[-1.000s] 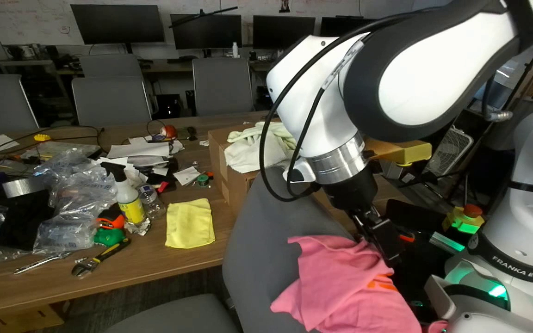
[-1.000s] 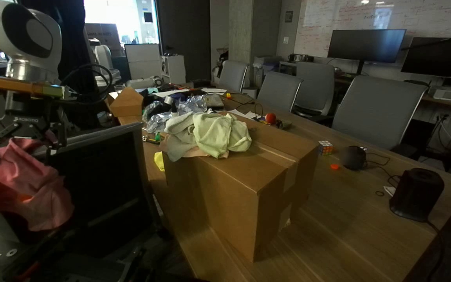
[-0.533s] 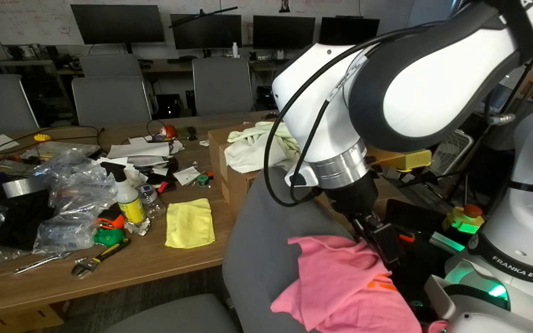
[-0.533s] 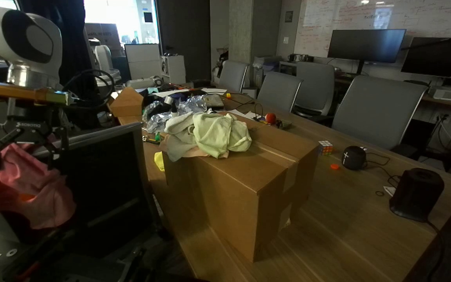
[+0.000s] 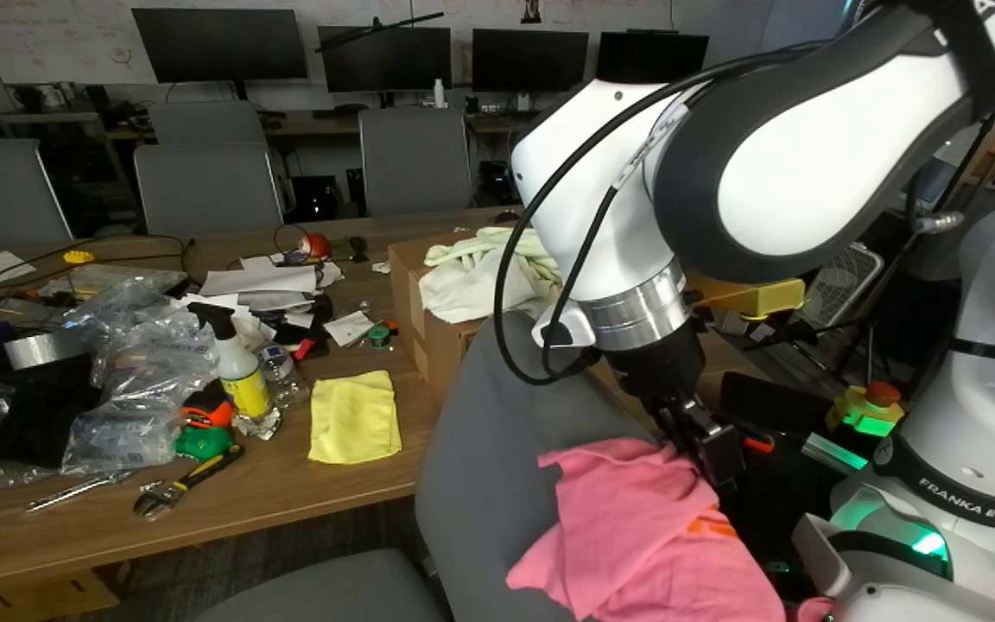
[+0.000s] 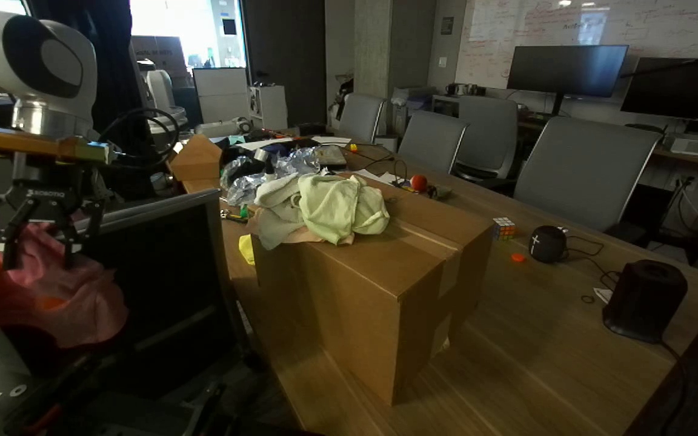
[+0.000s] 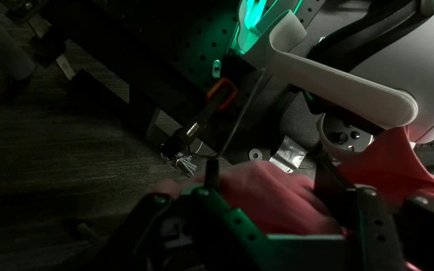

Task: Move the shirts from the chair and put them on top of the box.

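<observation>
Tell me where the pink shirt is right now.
The pink shirt is draped over the grey chair back, right of centre at the bottom of an exterior view. The claw is at its upper part, jaws apart.

We see the arm (image 6: 46, 60) sitting slightly lower than a second ago. The jaws, spread wide before, now stand narrower, their fingers (image 6: 11, 254) nearer each other with a gap left between. Below them the pink shirt (image 6: 85, 306) bunches up: its hanging edge lifts and bulges further outward in an exterior view, and we notice more of its orange print (image 5: 711, 521) showing.
</observation>
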`<state>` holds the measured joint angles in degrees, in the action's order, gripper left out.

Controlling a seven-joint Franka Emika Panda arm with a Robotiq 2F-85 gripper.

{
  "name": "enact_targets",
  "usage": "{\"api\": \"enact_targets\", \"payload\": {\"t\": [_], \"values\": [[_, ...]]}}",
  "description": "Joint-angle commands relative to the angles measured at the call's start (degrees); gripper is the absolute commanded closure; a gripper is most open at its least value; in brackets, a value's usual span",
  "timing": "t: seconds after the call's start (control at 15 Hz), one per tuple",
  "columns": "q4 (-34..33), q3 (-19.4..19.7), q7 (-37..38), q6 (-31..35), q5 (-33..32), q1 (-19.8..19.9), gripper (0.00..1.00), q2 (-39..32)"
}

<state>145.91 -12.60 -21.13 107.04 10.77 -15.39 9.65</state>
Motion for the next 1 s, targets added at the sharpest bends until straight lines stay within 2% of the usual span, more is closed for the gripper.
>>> {"api": "enact_targets", "payload": {"t": [0.0, 0.33, 0.73, 0.93], "values": [[1.2, 0.6, -1.5, 0.9, 1.3, -0.2, 0.65, 2.5], [1.4, 0.8, -0.8, 1.4, 1.2, -0.2, 0.99, 3.8], [2.7, 1.2, 0.9, 3.2, 1.1, -0.3, 0.98, 9.3], [3.8, 1.9, 4.6, 5.3, -0.5, 0.5, 0.98, 14.4]]}}
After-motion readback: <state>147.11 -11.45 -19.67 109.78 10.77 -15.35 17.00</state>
